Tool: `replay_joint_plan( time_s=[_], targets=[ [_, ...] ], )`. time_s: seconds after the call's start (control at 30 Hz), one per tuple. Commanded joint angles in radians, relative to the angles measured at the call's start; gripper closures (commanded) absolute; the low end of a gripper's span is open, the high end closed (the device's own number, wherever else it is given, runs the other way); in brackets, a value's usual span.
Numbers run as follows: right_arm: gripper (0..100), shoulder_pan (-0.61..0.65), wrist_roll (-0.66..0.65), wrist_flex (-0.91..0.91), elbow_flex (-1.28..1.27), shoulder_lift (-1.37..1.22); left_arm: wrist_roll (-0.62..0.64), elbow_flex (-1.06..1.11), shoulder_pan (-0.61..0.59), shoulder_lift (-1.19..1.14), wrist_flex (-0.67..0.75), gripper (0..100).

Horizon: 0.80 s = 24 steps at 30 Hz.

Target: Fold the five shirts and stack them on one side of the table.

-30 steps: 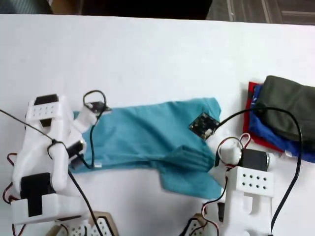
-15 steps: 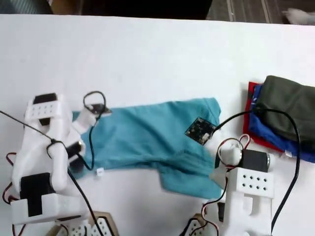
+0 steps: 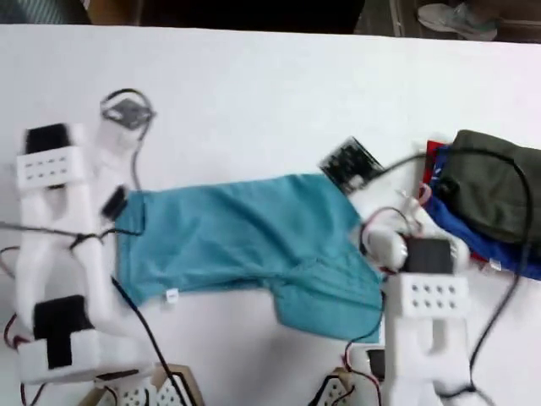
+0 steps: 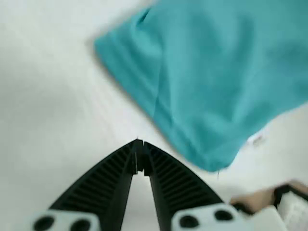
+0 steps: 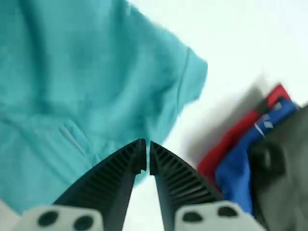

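From above: a white desk (image 3: 270,76) with a teal shirt (image 3: 254,245) spread flat across the middle, lying long from left to right. One lobe of cloth at its right end reaching toward the near edge. Small white tag (image 3: 172,296) just off the shirt's near hem, toward the left. At the right edge of the desk, a stack of folded shirts (image 3: 494,182) — dark one on top, blue under it, red at the bottom. Left arm (image 3: 59,254) standing at the shirt's left end, right arm (image 3: 427,321) at the near edge between the shirt and the stack.

From the left wrist: left claw (image 4: 139,144) pinched fully together, tips touching, gripping nothing. Poised above bare desk (image 4: 48,96), just beside a corner of the teal shirt (image 4: 216,77). The white tag (image 4: 259,140) close to that corner.

From the right wrist: right claw (image 5: 146,147) closed to a thin slit between the tips, nothing in it. Poised above the edge of the teal shirt (image 5: 72,82), near a hemmed sleeve. Across a strip of bare desk (image 5: 250,38), the stack of folded shirts (image 5: 240,168) — red, blue and dark layers seen edge-on.
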State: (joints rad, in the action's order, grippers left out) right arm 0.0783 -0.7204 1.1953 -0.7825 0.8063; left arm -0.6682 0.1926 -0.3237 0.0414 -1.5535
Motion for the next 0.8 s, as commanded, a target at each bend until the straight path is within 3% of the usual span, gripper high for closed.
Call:
replay_joint_plan(
  time_s=[0.0, 0.2, 0.4, 0.77],
  targets=[
    [97.7, 0.093, 0.075, -0.150, 0.006, -0.131, 0.068, 0.010, 0.114, -0.068, 0.089, 97],
    [97.7, 0.113, 0.106, -0.394, 0.046, -0.395, 0.115, -0.019, 0.130, -0.262, 0.198, 97],
    [97.7, 0.085, 0.106, -0.412, 0.229, -0.733, 0.117, -0.176, 0.066, -0.463, 0.187, 97],
    [97.7, -0.059, 0.106, -0.162, 0.736, -1.205, 0.192, -0.799, -0.028, -0.928, -0.189, 97]
  ],
)
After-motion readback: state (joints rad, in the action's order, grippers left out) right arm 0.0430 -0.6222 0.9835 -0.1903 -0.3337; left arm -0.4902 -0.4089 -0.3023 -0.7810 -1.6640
